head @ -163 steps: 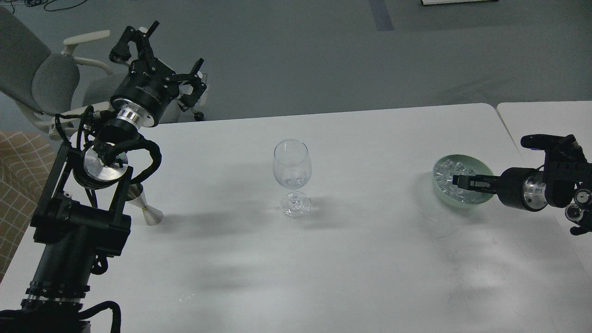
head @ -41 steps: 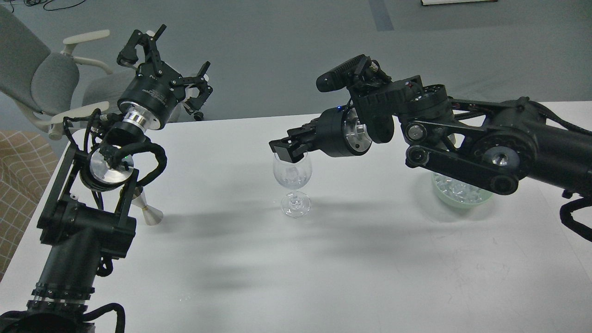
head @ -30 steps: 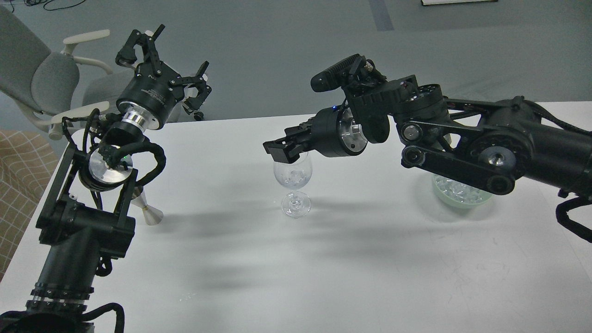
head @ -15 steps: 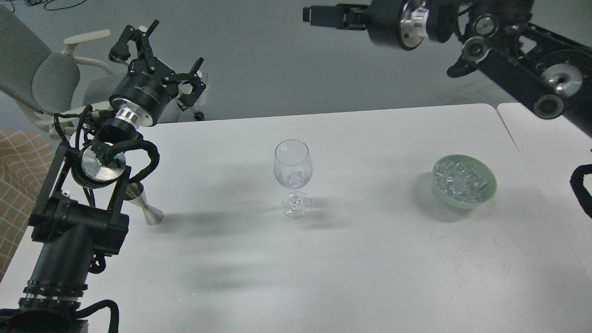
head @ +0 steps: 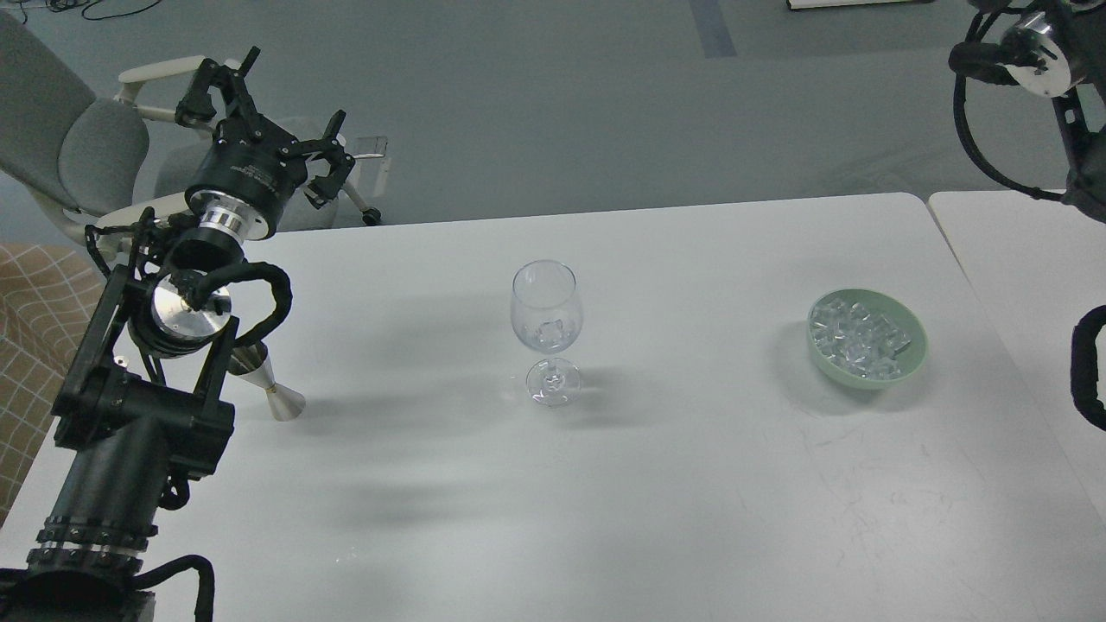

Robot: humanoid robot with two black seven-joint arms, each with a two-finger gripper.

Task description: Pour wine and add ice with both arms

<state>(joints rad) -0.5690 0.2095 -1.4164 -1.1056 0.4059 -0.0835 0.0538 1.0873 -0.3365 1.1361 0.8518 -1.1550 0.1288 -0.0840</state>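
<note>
Just an ice cube or two sit in the stemmed glass (head: 546,311) mid-bench, with no wine to be seen; more fill the green bowl (head: 867,338) well apart to its right. The left hand (head: 259,104) hangs spread and empty; the right is out of view. Adding ice looks under way: the next move calls for another cube from the bowl.

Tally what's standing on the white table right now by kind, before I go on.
Stemmed wine glass, just a little ice in it: 1
Green bowl of ice cubes: 1
Metal jigger, partly behind the left arm: 1
Total: 3 things standing on the table. The loose cubes are too many and too small to count.
</note>
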